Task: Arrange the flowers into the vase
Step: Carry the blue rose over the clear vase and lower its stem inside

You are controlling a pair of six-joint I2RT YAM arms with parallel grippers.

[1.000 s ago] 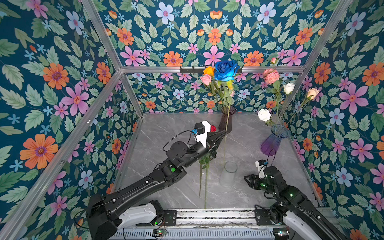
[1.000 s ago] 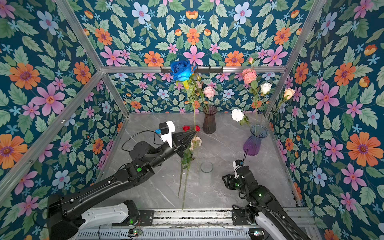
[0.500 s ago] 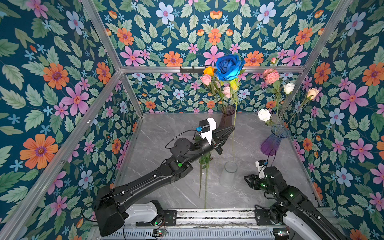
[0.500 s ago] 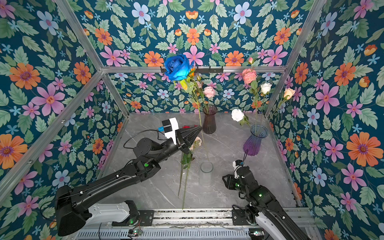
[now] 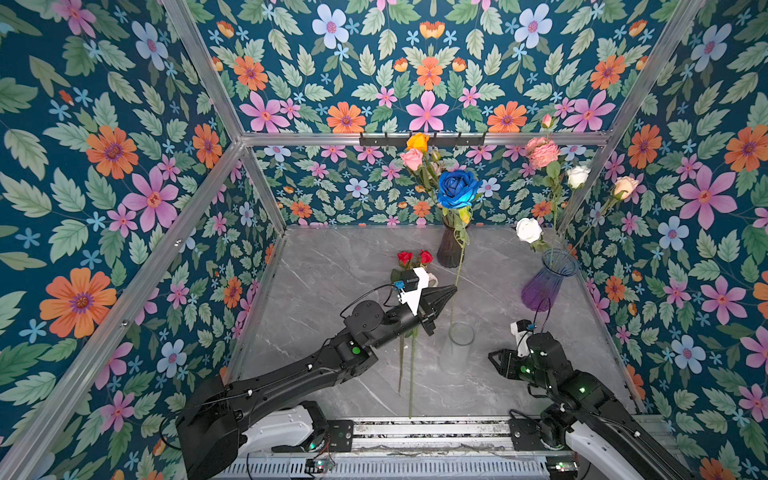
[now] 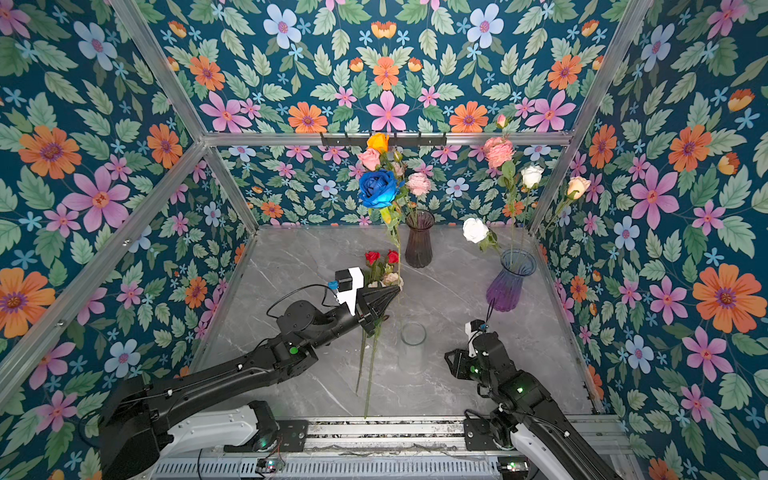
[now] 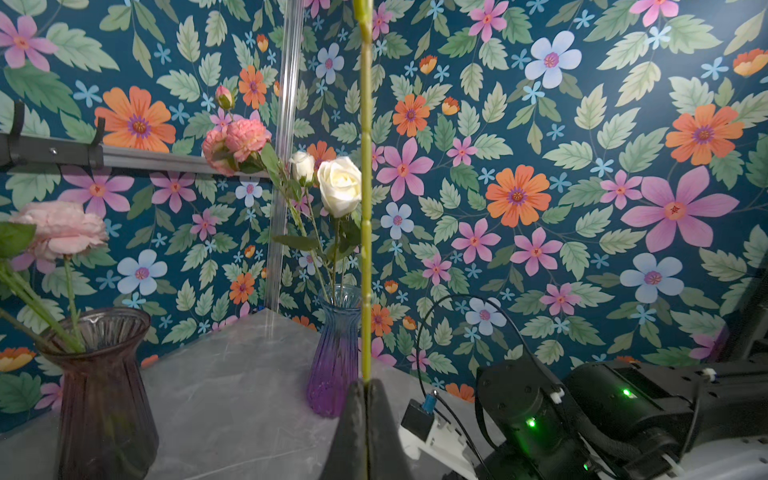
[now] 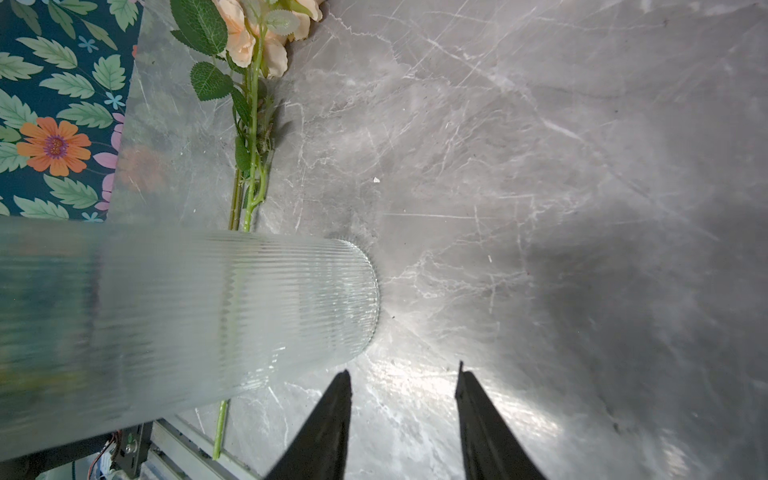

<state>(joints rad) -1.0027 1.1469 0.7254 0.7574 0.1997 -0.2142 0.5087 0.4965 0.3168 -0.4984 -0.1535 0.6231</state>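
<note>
My left gripper [image 5: 453, 291] [image 6: 397, 291] [image 7: 365, 384] is shut on the green stem [image 7: 365, 208] of a blue rose [image 5: 458, 189] [image 6: 378, 188] and holds it upright. The stem's lower end hangs at the mouth of the clear ribbed vase [image 5: 461, 334] [image 6: 413, 334] [image 8: 208, 316]; whether it is inside I cannot tell. My right gripper [image 5: 498, 363] [image 6: 453, 361] [image 8: 403, 370] is open and empty, low over the table just right of that vase. Red roses [image 5: 415, 257] and a peach flower [image 8: 257, 37] lie on the table, their stems [image 5: 411, 374] running toward the front.
A dark vase [image 5: 451, 249] [image 7: 104, 382] at the back holds orange and pink flowers. A purple vase [image 5: 548, 282] [image 7: 336, 353] at the right holds white, pink and cream roses. Patterned walls close in three sides; a metal rail [image 5: 415, 432] runs along the front.
My left gripper came down with the blue rose, so its head sits well lower and its stem end has reached the clear vase's mouth. The right arm has not moved.
</note>
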